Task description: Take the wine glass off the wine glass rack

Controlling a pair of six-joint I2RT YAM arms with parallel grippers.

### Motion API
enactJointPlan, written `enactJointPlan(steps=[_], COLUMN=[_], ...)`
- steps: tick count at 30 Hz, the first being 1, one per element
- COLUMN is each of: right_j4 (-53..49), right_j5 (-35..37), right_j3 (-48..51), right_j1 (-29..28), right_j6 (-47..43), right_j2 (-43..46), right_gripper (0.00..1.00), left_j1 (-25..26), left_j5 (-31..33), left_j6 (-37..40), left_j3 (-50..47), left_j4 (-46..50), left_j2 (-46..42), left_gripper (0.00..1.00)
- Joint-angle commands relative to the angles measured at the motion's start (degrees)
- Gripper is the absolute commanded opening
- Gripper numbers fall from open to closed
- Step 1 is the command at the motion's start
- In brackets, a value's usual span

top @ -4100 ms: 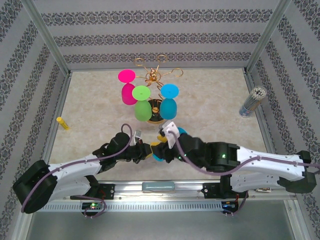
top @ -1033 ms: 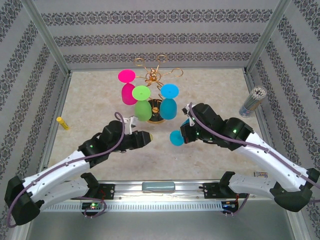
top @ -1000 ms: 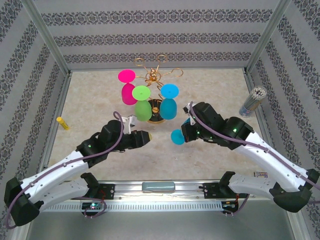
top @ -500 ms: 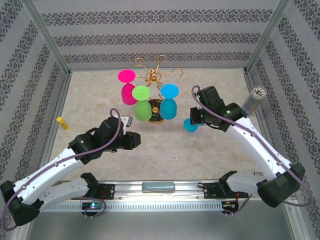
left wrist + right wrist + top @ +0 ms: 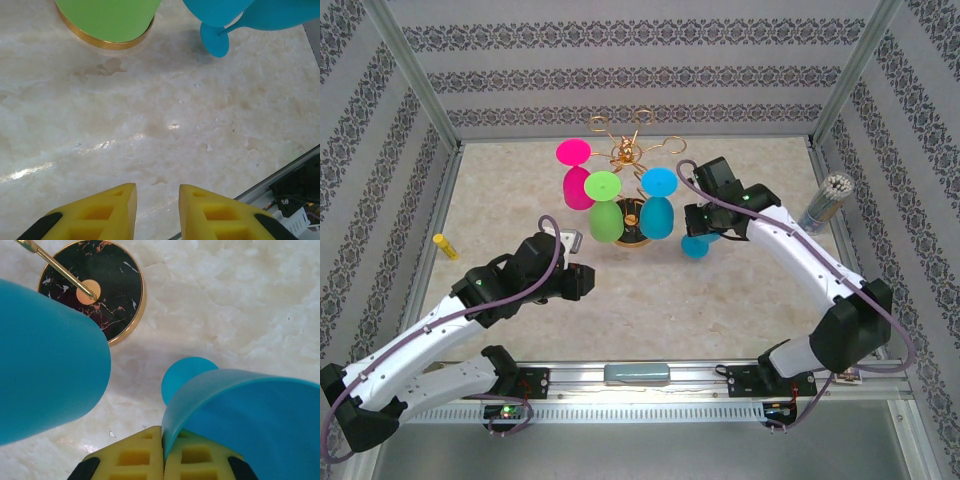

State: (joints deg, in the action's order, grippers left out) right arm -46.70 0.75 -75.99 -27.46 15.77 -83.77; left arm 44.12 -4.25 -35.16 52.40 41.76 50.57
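the blue wine glass (image 5: 697, 247) is off the wine glass rack (image 5: 628, 148) and sits just to the right of it, near the rack's round black-and-gold base (image 5: 95, 287). the right hand (image 5: 163, 452) pinches it. its two yellow fingers (image 5: 127, 457) are pressed together on the thin wall at the rim of the bowl. the bowl is nearest the wrist camera and the round foot points away, over the counter (image 5: 750, 300). i cannot tell whether the foot touches the counter.

three more glasses hang on the rack with their bowls down: a pink glass (image 5: 575, 172) on the left, a green glass (image 5: 605, 210) in front and a second blue glass (image 5: 658, 205) on the right. the second blue glass is closest to the held one, and in the right wrist view a strip of counter shows between them.

the left hand (image 5: 157, 202) is over bare counter in front of the rack, its fingers spread with nothing between them, apart from every glass.

a small yellow stick (image 5: 445, 246) lies near the left wall. a cup of thin rods (image 5: 823, 204) stands at the right edge.
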Motion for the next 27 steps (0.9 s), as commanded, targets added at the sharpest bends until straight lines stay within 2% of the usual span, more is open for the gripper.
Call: enactJointPlan(steps=[1, 18, 27], right_j4=[0.42, -0.81, -0.84], right_j5=[1.66, 3.85, 3.53], right_j3=[-2.15, -1.32, -1.09], right_j1=[0.57, 0.66, 0.65], right_j6=[-1.61, -2.35, -2.06], right_j2=[-1.49, -4.65, -5.61], right_gripper=[0.0, 0.0, 0.1], left_j1=[-0.7, -0.78, -0.75], left_j5=[1.56, 1.97, 2.13], left_j6=[1.52, 1.23, 1.06], left_j3=[0.97, -0.01, -0.21], left_j4=[2.32, 1.39, 1.33], left_j2=[-1.13, -0.91, -0.91], left_gripper=[0.29, 0.29, 0.29])
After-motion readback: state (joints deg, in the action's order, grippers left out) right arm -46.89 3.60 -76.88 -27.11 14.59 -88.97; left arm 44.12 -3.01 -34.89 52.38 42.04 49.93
